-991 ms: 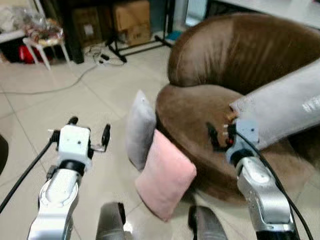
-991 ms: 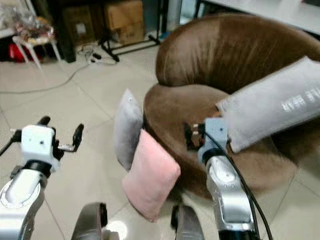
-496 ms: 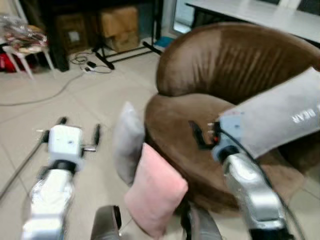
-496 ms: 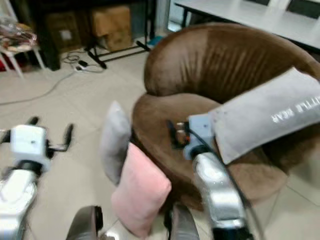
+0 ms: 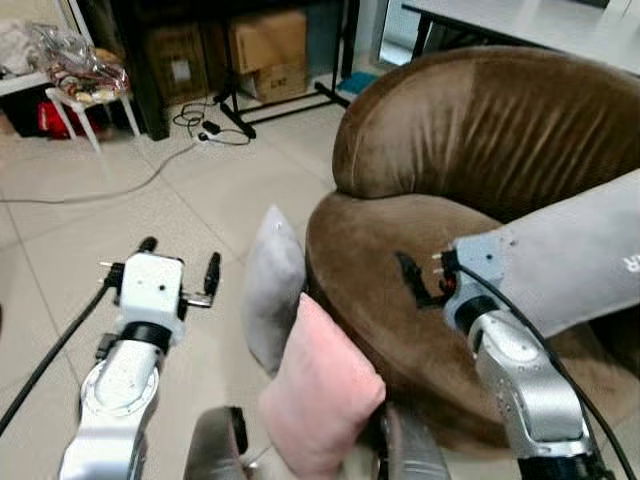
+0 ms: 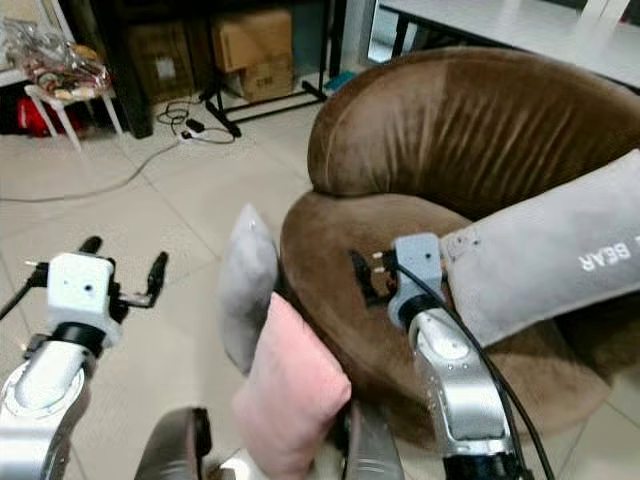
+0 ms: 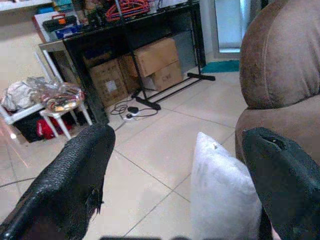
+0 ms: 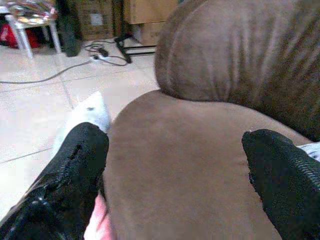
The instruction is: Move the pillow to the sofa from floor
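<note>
The round brown velvet sofa [image 5: 470,190] is cut off at the right edge of both eye views, and the long grey printed cushion [image 6: 560,255] lying on its seat runs out of frame at 3 o'clock, its lettering only partly legible. The pink rectangular fabric pillow [image 5: 320,390] stands on the tiled floor [image 5: 150,200], leaning against the sofa's front edge; its lower corner is hidden behind the robot's body at 6 o'clock. Its long axis runs from about 11 o'clock down to 5 o'clock, the upper corner pointing toward the sofa seat. Directly behind it, toward 11 o'clock, a grey upright fabric pillow [image 5: 272,285] also leans on the sofa, its tip pointing to 12 o'clock and its base covered by the pink one. The left hand [image 5: 180,270] hovers over bare floor at 9 o'clock of the pillows, fingers spread and empty. The right hand [image 8: 175,175] is raised above the sofa seat, fingers wide apart and grasping nothing. Cardboard boxes [image 5: 265,45], a cable and a small white stool [image 5: 90,95] lie at 11 o'clock, blurred by distance.
</note>
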You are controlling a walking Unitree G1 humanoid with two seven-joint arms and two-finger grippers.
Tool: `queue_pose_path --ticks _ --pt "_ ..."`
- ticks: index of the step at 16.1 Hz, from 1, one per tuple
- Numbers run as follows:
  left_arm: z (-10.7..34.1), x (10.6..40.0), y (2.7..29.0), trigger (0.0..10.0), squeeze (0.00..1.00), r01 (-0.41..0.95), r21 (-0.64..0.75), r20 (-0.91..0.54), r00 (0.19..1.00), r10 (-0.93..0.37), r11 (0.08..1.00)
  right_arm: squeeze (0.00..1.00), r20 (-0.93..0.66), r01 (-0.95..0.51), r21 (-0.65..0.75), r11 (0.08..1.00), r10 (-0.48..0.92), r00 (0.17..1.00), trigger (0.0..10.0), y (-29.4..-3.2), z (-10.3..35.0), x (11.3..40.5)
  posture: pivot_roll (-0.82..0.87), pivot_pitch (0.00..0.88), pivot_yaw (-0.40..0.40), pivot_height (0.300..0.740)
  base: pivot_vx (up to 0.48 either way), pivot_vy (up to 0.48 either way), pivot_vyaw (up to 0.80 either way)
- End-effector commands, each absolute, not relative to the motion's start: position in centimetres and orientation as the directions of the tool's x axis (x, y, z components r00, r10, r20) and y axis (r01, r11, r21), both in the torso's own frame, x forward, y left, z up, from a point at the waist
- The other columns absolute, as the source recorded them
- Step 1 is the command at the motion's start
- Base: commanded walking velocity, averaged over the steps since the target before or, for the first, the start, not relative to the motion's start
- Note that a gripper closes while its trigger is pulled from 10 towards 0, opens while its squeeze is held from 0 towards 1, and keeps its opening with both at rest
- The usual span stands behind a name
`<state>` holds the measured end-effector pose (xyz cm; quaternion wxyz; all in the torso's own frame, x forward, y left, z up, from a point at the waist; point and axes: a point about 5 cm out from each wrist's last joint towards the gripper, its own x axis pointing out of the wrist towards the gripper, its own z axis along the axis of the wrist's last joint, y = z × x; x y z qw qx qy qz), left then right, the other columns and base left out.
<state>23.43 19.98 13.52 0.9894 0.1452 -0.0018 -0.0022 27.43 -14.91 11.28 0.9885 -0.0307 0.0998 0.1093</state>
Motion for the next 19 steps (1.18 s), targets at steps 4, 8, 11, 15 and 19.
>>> queue_pose_path --ticks 4,8,11,15,19 --pt "12.8 23.4 19.8 10.0 0.64 0.039 0.305 -0.032 0.999 -0.031 0.951 0.00 -0.269 -0.319 -0.095 0.943 0.284 0.920 10.0 -15.1 10.7 28.0 -0.05 0.000 -0.054 0.530 0.000 0.000 0.00" --pt "11.2 23.5 19.5 10.0 0.64 0.151 0.351 -0.124 0.986 -0.114 0.924 0.00 -0.401 -0.369 -0.126 0.921 0.293 0.868 10.0 -15.3 7.9 29.5 -0.07 0.000 -0.057 0.485 0.000 0.000 0.00" --pt "10.4 22.7 19.0 10.0 0.64 0.211 0.341 -0.170 0.972 -0.161 0.916 0.00 -0.479 -0.394 -0.120 0.911 0.294 0.827 10.0 -14.8 5.7 29.9 -0.08 0.000 -0.055 0.460 0.000 0.000 0.00" --pt "10.1 20.1 18.8 10.0 0.64 0.247 0.322 -0.215 0.959 -0.183 0.914 1.00 -0.533 -0.447 0.018 0.894 0.387 0.753 10.0 -12.5 3.5 29.4 -0.06 0.000 -0.085 0.450 0.000 0.000 0.00" --pt "10.6 17.7 19.1 10.0 0.66 0.269 0.307 -0.248 0.949 -0.197 0.913 1.00 -0.560 -0.477 0.095 0.874 0.443 0.700 10.0 -9.7 2.1 29.0 -0.04 0.069 -0.085 0.450 0.000 0.000 0.00"
